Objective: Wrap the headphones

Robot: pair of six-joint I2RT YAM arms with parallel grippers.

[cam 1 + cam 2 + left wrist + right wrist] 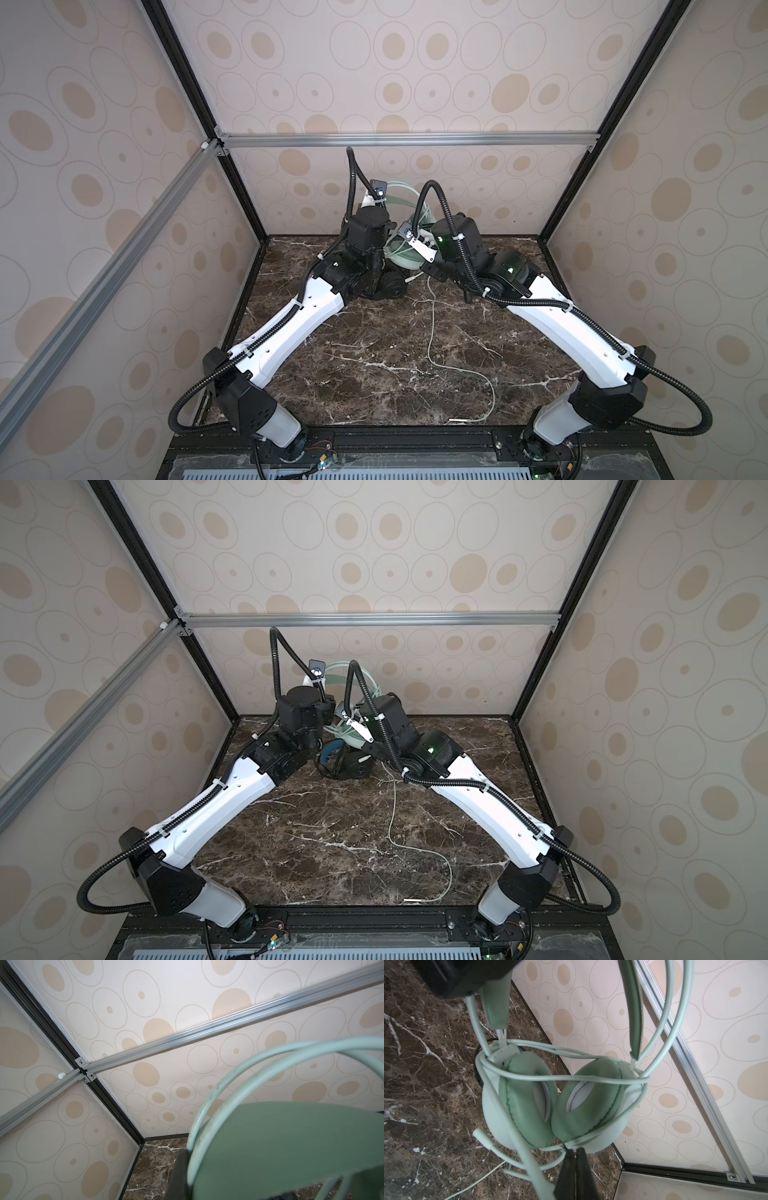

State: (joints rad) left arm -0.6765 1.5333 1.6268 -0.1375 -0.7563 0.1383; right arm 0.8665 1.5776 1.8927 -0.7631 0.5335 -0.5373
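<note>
— While both arms (291, 328) crowd the upper middle of both top views, where does everything sit?

— Your mint-green headphones (394, 252) are held up between the arms at upper centre. The black headphones (351, 766) lie on the table (374, 353) just below them in the frame. The pale green cable (430, 332) trails down the middle to its plug (459, 421) near the lower edge. You can't tell the jaws from up here.

— And the left wrist view?

— Mostly the headband (280, 1147), with its frame tubes arching past it. One dark finger (178, 1172) shows beside it, but not the grip itself.

— The right wrist view?

— That settles it. Your left gripper (471, 982) is clamped on the headband, so the pair dangles, earcups (529, 1101) facing each other with cable turns around them. Your right gripper (575, 1167) has its jaws pressed together, pinching the cable just under the cups.

— Which step, then?

— Mid-wrap, I judge: some turns on, a long tail loose. Next you'd carry the pinched cable round the cups again, under tension so laid turns don't slip, minding that the tail doesn't snag the black pair.
</note>
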